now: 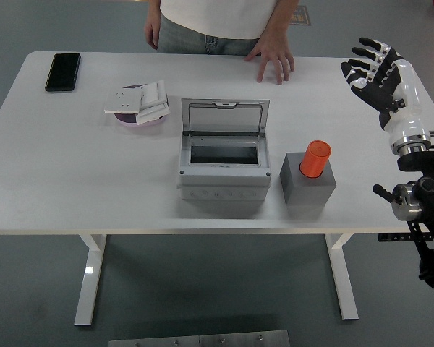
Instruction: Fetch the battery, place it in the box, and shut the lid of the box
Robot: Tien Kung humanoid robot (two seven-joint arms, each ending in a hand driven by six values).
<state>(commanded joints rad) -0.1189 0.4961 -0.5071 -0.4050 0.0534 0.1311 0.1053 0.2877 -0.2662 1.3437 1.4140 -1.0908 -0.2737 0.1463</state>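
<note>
Battery (315,158), an orange cylinder, stands upright in the top of a grey block (307,184) near the table's (58,166) front edge, right of centre. Just beside the block on its left sits the grey box (222,166), close but not touching as far as I can tell. Its lid (224,116) is tipped up and back toward the far edge, and the rectangular opening below looks dark, with nothing in it that I can make out.

My right hand (376,72) hovers over the table's far right corner, fingers spread and holding nothing, well apart from the battery, which lies nearer the front edge and further in from the right edge.

Toward the far left part of the table a pink dish (140,120) carries a few white flat pieces (139,100). A black phone (63,71) lies flat at the far left corner. At the far edge a person stands with one hand (274,60) resting on the tabletop.
</note>
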